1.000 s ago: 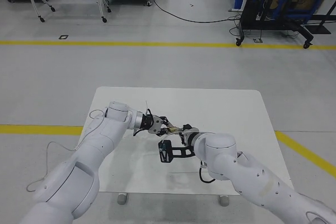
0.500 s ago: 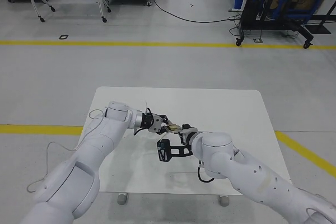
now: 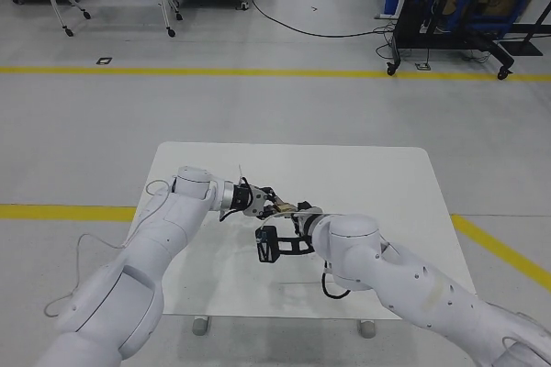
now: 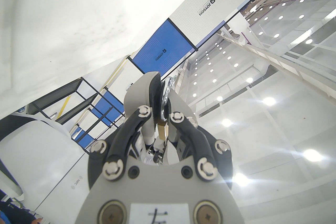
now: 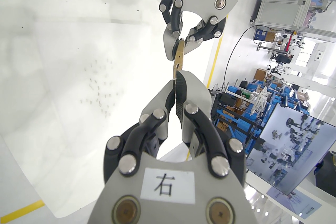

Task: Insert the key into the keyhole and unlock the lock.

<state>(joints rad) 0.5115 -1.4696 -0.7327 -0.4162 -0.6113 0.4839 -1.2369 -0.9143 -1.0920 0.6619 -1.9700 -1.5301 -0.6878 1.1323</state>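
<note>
Recorded both grippers meeting tip to tip over the white table (image 3: 386,174), with the lock held between them.

Noted the left gripper (image 5: 179,47) clamped on the lock (image 5: 179,57), a slim brass-coloured block with flat, smooth faces, its free end sticking out past the grey finger shells. Saw the right gripper (image 5: 176,79) drawn closed, its black ribbed pads (image 5: 179,96) pressed together at the tips and touching that free end. Could not make out the key between the pads. From the left wrist, logged the same brass edge deep between the fingers and a rounded, shiny silver metal part (image 4: 167,89) nearer the tips; could not tell shackle from ring. Found the lock in the air above the matte table, near its middle.
</note>
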